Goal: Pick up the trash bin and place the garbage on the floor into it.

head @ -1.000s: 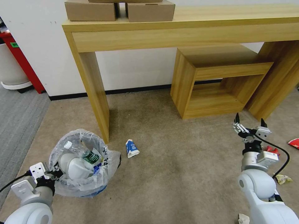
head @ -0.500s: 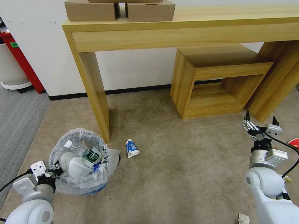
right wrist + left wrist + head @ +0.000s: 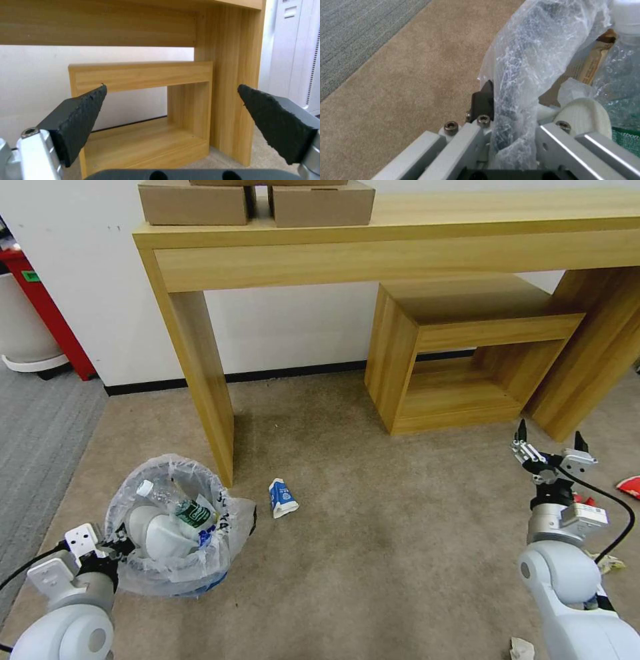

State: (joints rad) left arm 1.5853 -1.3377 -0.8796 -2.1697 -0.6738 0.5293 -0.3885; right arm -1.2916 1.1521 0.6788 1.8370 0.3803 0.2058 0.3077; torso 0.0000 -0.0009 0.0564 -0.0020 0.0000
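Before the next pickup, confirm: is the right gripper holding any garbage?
No. The right gripper is open with nothing between its pads, only the wooden shelf unit beyond.

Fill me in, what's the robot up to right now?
It's clearing litter off the beige carpet. The left tool is clamped on the bag-lined rim of the trash bin, which already holds a bottle and crumpled paper. The right tool hangs open and empty in front of the small wooden shelf. A blue-white wrapper lies near the table leg, and red wrappers lie beyond the right arm.
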